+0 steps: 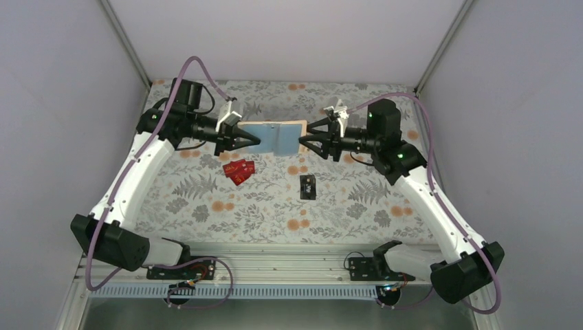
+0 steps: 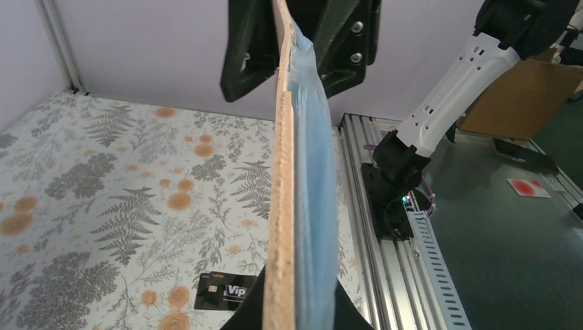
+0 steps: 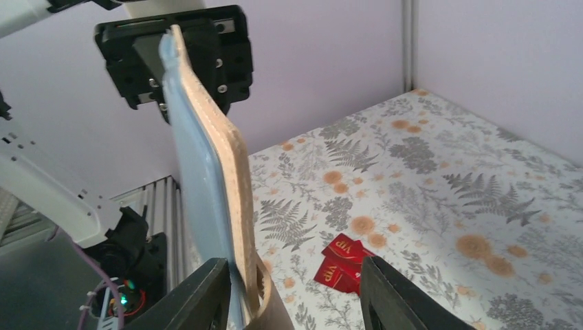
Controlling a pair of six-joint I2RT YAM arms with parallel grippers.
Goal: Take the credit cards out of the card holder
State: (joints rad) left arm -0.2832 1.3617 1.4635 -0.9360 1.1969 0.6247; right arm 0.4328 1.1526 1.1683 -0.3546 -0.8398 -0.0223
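Floral counter (image 1: 206,213), walled on three sides, with open room toward its near edge. Near the far edge the card holder (image 1: 278,137) hangs spread open. The left claw (image 1: 258,141) is clenched on one end and the right claw (image 1: 302,142) straddles the other, its grip unclear. The red credit cards (image 1: 239,170) and the black card (image 1: 308,186) lie mid-counter.

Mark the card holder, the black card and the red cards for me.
card holder (image 1: 276,137), top view, pale blue inner panel.
black card (image 1: 308,186), top view, card's middle.
red cards (image 1: 239,170), top view, middle of pile.
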